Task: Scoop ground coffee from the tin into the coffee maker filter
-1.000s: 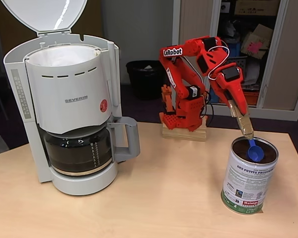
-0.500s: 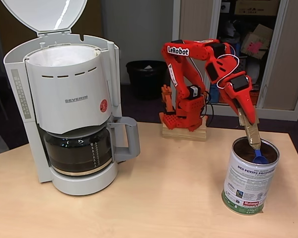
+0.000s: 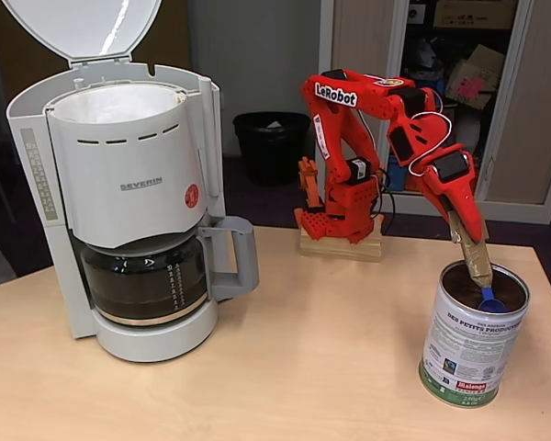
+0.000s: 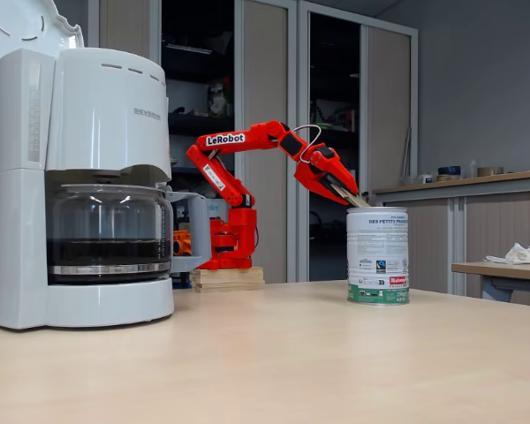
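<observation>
Dipping into tin at lower right: 1 blue scoop, on a taped stick held in gripper; jaws nearly closed.

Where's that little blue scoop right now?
In a fixed view the blue scoop sits inside the open tin at the table's right, held down there by the red arm's hand, far from the coffee maker.

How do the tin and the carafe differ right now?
The tin is opaque metal with a printed label; the carafe is dark see-through glass. The tin stands free on the table with the tool dipped in; the carafe sits docked in the coffee machine. Both stand upright.
</observation>
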Controlling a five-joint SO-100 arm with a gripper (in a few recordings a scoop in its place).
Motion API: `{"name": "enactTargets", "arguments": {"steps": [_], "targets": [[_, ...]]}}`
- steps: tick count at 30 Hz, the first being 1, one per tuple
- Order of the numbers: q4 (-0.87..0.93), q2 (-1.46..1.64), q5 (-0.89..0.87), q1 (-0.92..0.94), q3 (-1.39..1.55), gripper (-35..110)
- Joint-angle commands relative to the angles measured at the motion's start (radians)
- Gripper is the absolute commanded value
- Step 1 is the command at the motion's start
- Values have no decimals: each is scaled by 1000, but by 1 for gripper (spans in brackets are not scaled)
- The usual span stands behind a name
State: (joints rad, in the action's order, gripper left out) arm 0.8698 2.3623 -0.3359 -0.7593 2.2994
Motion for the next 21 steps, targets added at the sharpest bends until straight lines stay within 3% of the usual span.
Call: {"name": "enactTargets", "arguments": {"steps": [1, 21], "targets": [[21, 37, -40, -8, 3, 7], [86, 195, -84, -48, 118, 24]]}}
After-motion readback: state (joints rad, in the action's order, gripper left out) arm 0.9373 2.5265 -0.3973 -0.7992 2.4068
